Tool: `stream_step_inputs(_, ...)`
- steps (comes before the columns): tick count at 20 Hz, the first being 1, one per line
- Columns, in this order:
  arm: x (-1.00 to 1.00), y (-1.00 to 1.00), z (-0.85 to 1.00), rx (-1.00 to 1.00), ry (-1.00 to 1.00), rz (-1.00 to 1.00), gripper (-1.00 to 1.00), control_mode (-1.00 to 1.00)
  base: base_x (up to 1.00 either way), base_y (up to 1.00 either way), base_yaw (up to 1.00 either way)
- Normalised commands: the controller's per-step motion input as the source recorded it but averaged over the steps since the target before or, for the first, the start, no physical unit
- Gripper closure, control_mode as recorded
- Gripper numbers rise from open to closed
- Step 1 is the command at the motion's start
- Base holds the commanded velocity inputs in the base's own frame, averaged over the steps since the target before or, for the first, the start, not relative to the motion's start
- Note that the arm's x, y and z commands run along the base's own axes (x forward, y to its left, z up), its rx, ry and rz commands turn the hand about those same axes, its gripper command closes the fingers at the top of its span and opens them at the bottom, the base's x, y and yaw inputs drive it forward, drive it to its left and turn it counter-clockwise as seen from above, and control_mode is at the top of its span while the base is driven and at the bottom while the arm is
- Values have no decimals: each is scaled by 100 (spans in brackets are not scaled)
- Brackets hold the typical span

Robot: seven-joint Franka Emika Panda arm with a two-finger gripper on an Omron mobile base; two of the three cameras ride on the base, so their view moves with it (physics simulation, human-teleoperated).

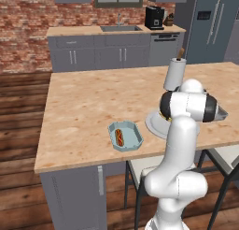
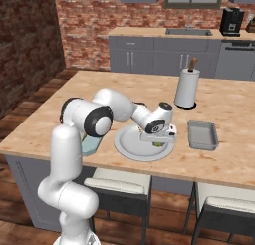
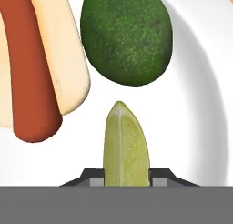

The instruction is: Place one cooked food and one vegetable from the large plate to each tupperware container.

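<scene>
Round, flat white-grey large plate (image 2: 130,145) sat on the light wooden island counter (image 1: 93,103), near its front edge. On the plate, seen from the hand camera: a hot dog in a pale bun (image 3: 36,68), a dark green avocado (image 3: 126,36) just beside it, and a yellow-green lime wedge (image 3: 126,148) below the avocado, apart from both.

Light blue octagonal tupperware tray (image 1: 125,136) lay left of the plate and held one hot dog (image 1: 120,137), nothing else visible in it. Grey rectangular tupperware tray (image 2: 202,134) lay right of the plate, apart from it; no contents visible inside.

Two-finger gripper (image 3: 127,176) hung low over the plate, one dark fingertip (image 3: 93,178) on each side of the lime wedge, jaws drawn in against it. Wedge rested on the plate.

A white paper towel roll (image 2: 187,87) stood upright behind the grey tray.
</scene>
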Motion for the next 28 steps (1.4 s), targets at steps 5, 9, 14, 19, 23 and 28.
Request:
stream_step_inputs(5, -54, 25, -46, -1, 5, 0, 100, -100, 0, 0, 0)
stream_step_inputs(9, -71, 10, 74, 0, -10, 0, 100, -100, 0, 0, 0)
stream_step_inputs(14, -80, 79, 55, 0, -8, 0, 100, -100, 0, 0, 0)
stream_step_inputs(19, -67, 100, 62, -5, -3, 0, 100, -100, 0, 0, 0)
stream_step_inputs(23, -23, 100, 61, -2, 0, 0, 100, -100, 0, 0, 0)
stream_step_inputs(28, -11, 100, 10, -1, 0, -1, 100, -100, 0, 0, 0)
